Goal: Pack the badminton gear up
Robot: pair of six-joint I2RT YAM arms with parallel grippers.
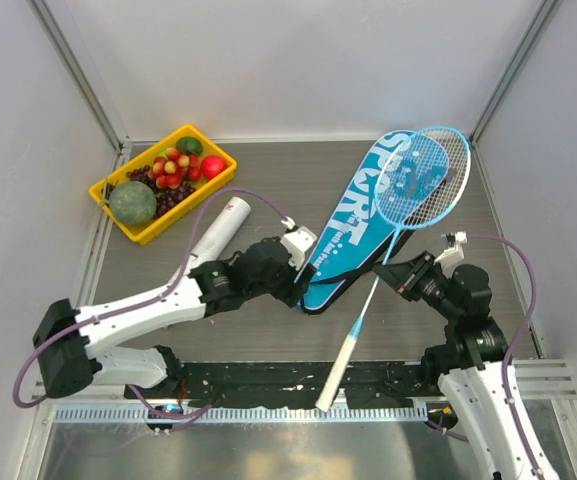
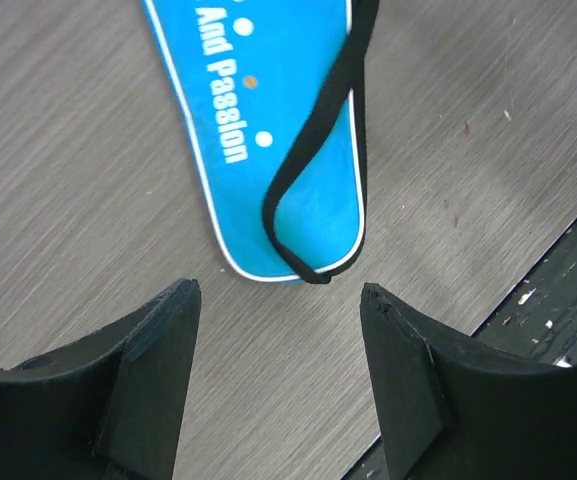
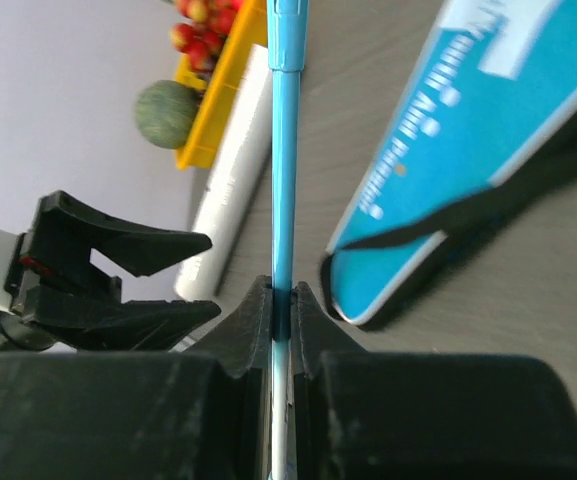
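Note:
The blue "SPORT" bag lies flat at centre right. A light-blue racket's head rests over the bag's wide end, and its white handle points to the near edge. My right gripper is shut on the racket's blue shaft, as the right wrist view shows. My left gripper is open and empty just short of the bag's narrow end and its black strap. The white tube lies left of the bag. No shuttlecocks or second racket show.
A yellow tray with fruit, a green melon and a red apple stands at the back left. A black rail runs along the near edge. Walls close in the left, right and back.

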